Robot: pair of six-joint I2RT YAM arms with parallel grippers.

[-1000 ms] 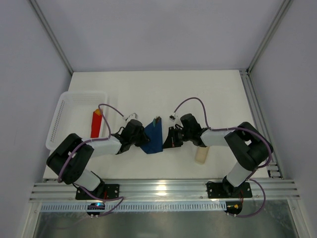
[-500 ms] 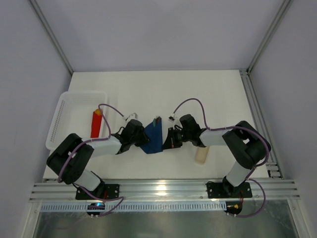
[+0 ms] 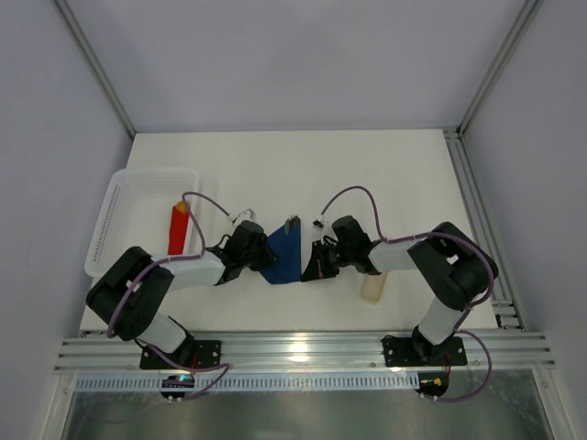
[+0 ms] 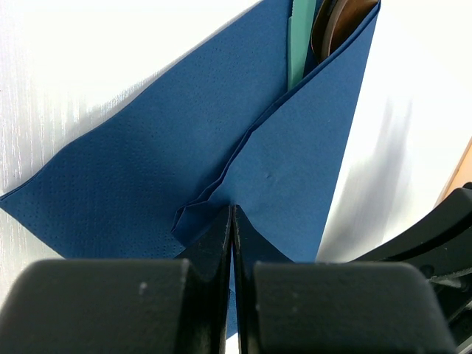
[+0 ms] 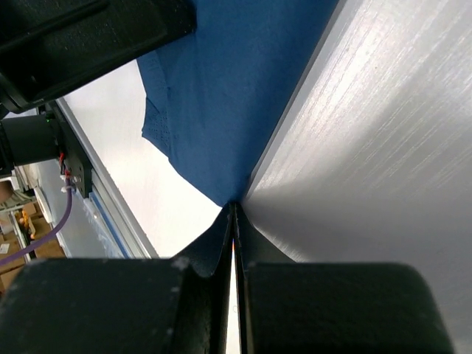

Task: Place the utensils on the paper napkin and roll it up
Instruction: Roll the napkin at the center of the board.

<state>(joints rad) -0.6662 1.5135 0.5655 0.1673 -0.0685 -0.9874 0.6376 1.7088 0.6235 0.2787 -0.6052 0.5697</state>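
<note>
Both my arms reach inward over the table, elbows bent out to the sides, wrists low and angled toward each other. The left gripper (image 3: 264,260) (image 4: 232,210) has its fingers pressed tight together (no gap at all). The right gripper (image 3: 310,266) (image 5: 234,206) is likewise closed, tips down at the surface, near the left's.

The utensils (image 4: 335,26) lie almost wholly wrapped inside the paper napkin (image 4: 133,177). Only a copper-brown end and a pale green strip (image 4: 299,44) show at the fold's mouth, both cut off by the left wrist view's top edge. From above, the right arm (image 3: 404,253) covers part of the pale beige bar (image 3: 372,289).
</note>
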